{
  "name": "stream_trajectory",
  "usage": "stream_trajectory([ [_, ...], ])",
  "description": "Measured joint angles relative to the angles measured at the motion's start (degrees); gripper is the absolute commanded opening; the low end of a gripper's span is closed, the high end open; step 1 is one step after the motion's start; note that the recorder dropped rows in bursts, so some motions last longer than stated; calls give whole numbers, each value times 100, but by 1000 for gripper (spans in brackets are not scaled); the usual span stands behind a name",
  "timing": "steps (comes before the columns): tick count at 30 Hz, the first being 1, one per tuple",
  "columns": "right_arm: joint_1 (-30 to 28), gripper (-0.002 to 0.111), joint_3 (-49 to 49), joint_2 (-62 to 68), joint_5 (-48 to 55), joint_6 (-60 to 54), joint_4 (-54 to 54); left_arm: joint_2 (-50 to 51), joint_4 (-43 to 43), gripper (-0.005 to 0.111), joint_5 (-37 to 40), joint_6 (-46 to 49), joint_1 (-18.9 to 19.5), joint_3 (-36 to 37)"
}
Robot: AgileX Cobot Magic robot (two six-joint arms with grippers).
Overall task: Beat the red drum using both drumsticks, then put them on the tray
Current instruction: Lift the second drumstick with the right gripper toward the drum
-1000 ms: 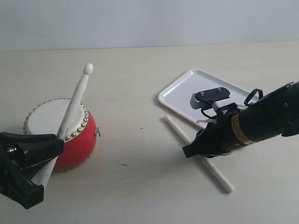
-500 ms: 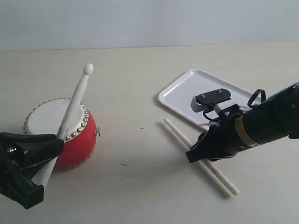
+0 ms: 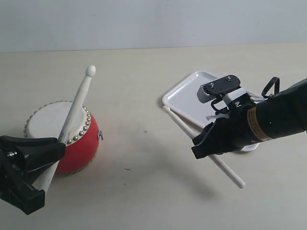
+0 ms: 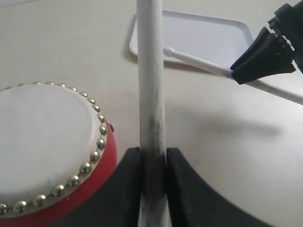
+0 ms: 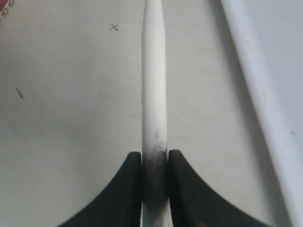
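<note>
The red drum (image 3: pixel 72 148) is seen at the lower left, one drumstick (image 3: pixel 79 103) slanted across its skin and clamped in the left gripper (image 3: pixel 50 152) beside it. The other drumstick (image 3: pixel 180 123) is clamped in the right gripper (image 3: pixel 204 145) at centre right, its tip near the left corner of the tray (image 3: pixel 192 88).

A white plastic tray (image 3: pixel 192 91) lies right of the round red drum (image 3: pixel 79 148). One pale wooden drumstick (image 3: pixel 76 105) crosses the drum, a second drumstick (image 3: pixel 182 125) the tray's edge.
</note>
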Motion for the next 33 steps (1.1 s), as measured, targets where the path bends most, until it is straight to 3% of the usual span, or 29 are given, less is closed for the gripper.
stream_trajectory([
  [8,142,0,-435,-23,-564,-292,0,0,0,0,120,0,0,-79],
  [21,1429,0,-1560,-374,-428,-270,-4,0,0,0,2892,12,0,-1463],
  [33,1520,0,-2305,-1175,-58,-505,-29,0,0,0,3325,12,0,-1885],
])
